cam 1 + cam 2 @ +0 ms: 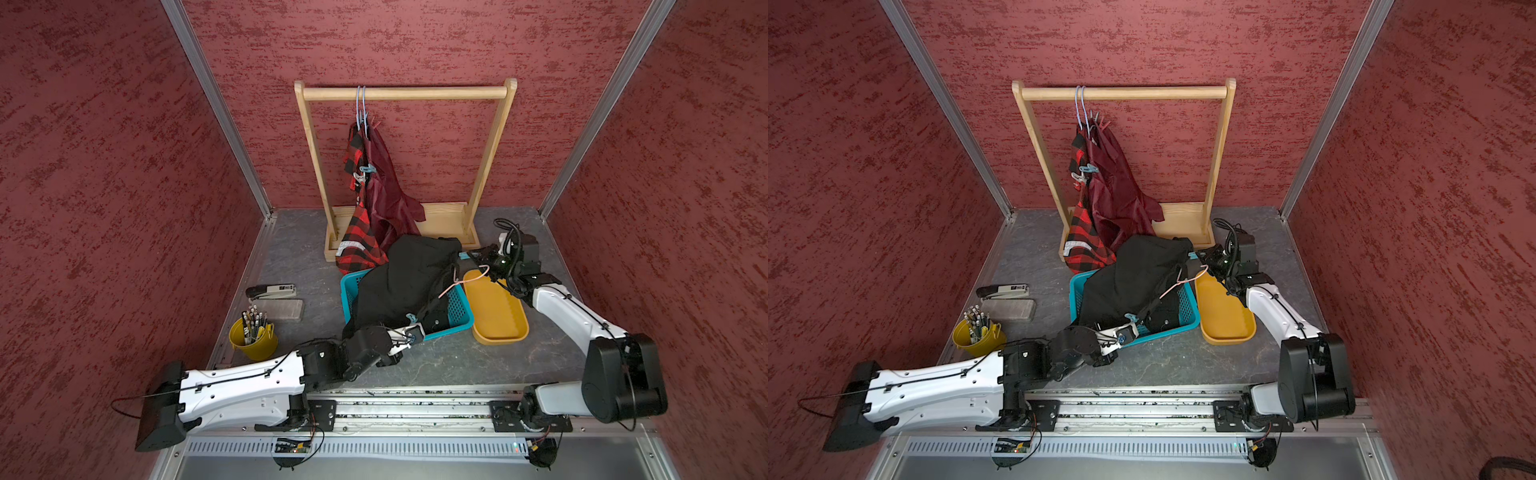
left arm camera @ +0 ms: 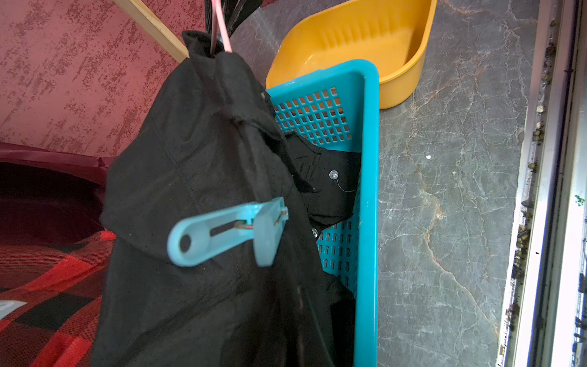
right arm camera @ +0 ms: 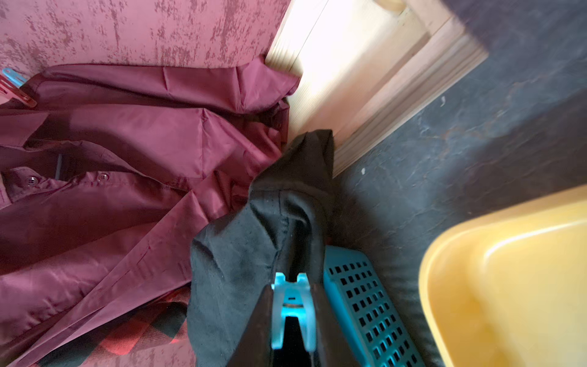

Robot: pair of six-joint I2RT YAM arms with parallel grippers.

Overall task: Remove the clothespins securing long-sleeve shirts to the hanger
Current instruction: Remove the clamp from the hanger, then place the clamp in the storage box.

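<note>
The right gripper (image 1: 473, 255) pinches the tail end of a light, springy clothespin (image 3: 293, 305) on the limp black shirt (image 1: 407, 274), which looks the right place to squeeze it, while the left gripper (image 1: 409, 334) is pressed together.

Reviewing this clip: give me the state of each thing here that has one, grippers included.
Black button shirt: on pink wire hanger, draped over teal perforated basket.
Teal plastic clothespin: clamped on black shirt.
Second teal clothespin: pinched in right gripper.
Red-and-black plaid shirt: hanging on wooden rack.
Shiny maroon shirt: hanging on rack.
Basket: holds part of black shirt.
Yellow oval tray: empty.
Left gripper: shut.
</note>
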